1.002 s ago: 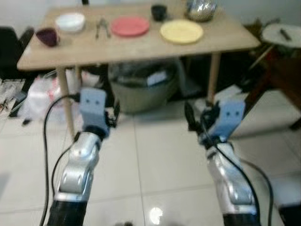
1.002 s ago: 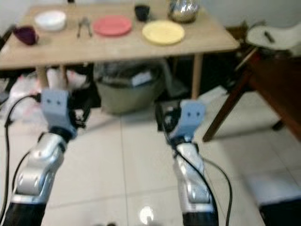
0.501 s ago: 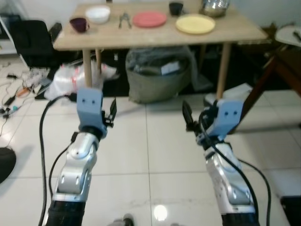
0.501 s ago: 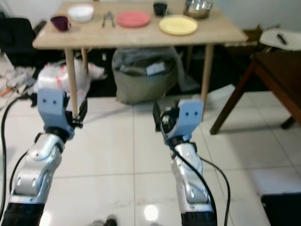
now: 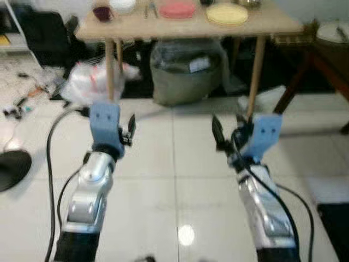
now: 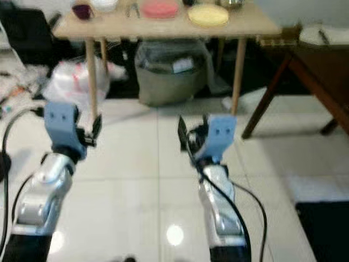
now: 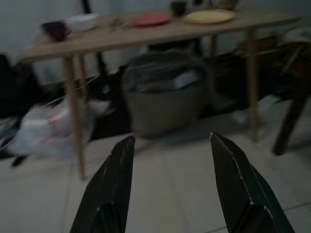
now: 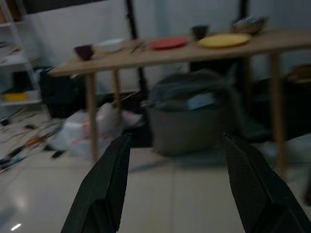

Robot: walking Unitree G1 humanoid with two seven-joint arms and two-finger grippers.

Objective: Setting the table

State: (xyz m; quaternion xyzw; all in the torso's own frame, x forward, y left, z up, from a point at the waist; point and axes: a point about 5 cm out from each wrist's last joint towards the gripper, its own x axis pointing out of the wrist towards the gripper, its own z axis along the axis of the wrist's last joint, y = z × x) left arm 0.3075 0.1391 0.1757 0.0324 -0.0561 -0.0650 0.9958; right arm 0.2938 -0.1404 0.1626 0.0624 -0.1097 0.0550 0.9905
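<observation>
Left tool: held out over the white tiled floor at lower left of the head views, its two black fingers spread apart with nothing between them (the wrist view shows the gap plainly).
Dark cup: upper left of the frame, at the left end of the counter.
White bowl: just right of the dark cup, cut by the top edge.
Cutlery: small metal pieces lying between the white bowl and the pink plate; too blurred to tell which pieces.
Pink plate: top centre, flat on the counter.
Black cup: behind the gap between the two plates.
Yellow plate: right of the pink plate, near the counter's right end.
Shiny metal bowl: behind the yellow plate, at the far right of the counter.
Under the counter: a white plastic bag at left and a grey bin lined with clear plastic at centre (both on the floor).
Right tool: lower right of centre in the head views, over the floor, fingers parted and empty.
Dark wooden furniture: right edge, with a pale round thing behind it.
Writing: no label or brand can be read anywhere (the frames are soft).
</observation>
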